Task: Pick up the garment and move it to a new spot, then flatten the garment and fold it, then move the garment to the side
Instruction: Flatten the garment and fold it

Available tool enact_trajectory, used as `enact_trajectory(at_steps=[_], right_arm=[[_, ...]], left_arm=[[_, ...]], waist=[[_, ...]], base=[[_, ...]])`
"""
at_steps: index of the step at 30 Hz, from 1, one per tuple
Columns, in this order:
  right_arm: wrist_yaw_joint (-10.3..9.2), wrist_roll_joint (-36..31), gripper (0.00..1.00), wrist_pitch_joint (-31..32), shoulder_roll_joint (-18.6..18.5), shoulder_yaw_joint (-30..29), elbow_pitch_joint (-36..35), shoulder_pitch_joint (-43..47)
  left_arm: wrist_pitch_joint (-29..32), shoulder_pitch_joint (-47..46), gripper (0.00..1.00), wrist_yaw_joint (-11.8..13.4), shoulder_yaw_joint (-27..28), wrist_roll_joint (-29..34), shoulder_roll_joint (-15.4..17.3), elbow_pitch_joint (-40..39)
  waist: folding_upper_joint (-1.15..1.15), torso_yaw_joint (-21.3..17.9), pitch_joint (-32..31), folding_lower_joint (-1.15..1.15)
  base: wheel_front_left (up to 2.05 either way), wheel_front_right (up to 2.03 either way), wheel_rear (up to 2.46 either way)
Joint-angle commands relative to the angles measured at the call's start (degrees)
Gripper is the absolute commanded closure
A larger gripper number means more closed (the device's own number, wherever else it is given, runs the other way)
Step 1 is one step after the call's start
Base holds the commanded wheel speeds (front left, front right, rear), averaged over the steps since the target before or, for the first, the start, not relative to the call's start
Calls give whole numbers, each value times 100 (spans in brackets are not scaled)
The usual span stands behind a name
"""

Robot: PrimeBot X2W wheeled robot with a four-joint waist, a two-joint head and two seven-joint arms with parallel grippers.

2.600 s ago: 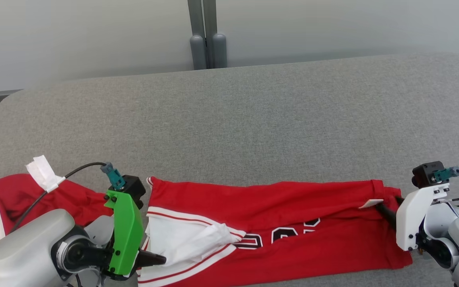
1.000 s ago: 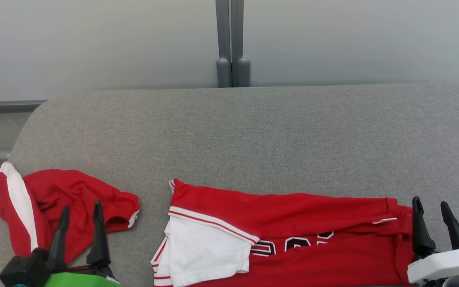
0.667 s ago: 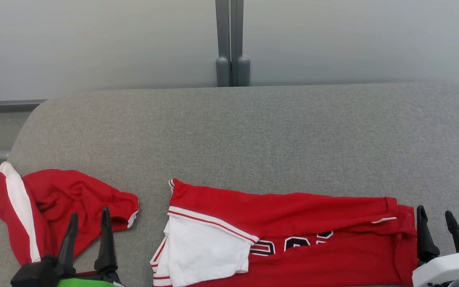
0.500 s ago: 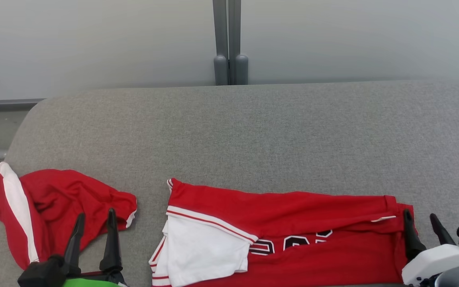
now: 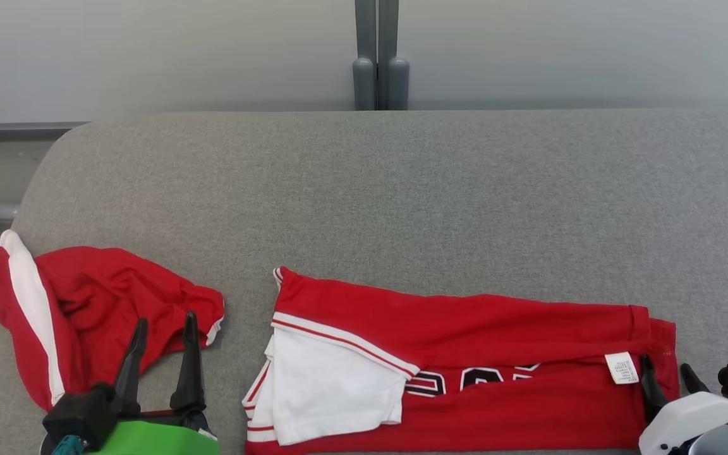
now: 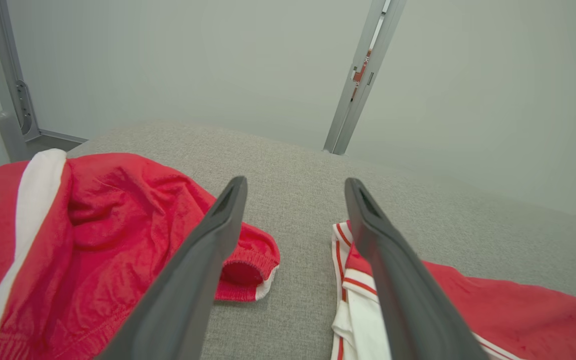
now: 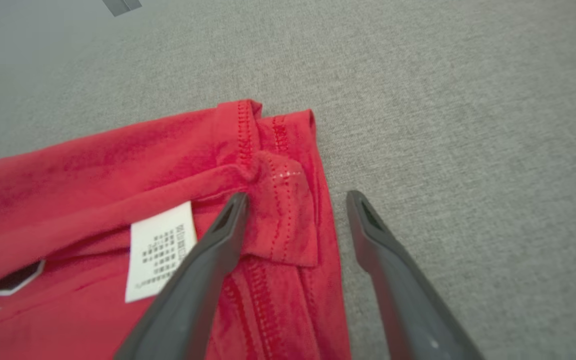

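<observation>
Lower centre: folded red garment (image 5: 478,328). Lower left: left jaws released beside crumpled red cloth (image 5: 98,297). Lower right: right jaws released, astride garment's edge.

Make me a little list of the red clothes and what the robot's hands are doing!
Surface: gray fabric
Folded red jersey: lying flat, middle to right, white label showing
Crumpled red garment: on the left, apart from the jersey
Left hand: open, empty, by the crumpled garment
Right hand: open, empty, straddling the jersey's right edge
</observation>
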Motion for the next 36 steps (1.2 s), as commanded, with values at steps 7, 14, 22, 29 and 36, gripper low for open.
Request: enact_trajectory(at_steps=[7,14,22,29,36], right_arm=[[12,718,0,654,264,524,293,-32],[17,1374,85,500,-38,1031,7,103],[1,1634,100,-105,-406,980,-99,-132],[1,1660,100,-281,-782,789,-63,-423],[3,1620,100,-199,-965,693,-670,-557]], left_arm=[[-15,-169,0,-39,-26,55,-51,92],[-15,-149,0,-45,-82,25,-55,127],[-15,-87,0,-47,-104,-10,-20,141],[-16,-56,0,-47,-117,4,-25,128],[-16,21,0,-47,-88,29,-38,157]], waist=[[0,90,61,0],[0,150,29,0],[0,80,-19,0],[0,-37,-77,0],[0,-23,-217,0]], base=[[0,0,0],[0,0,0],[0,0,0],[0,0,0],[0,0,0]])
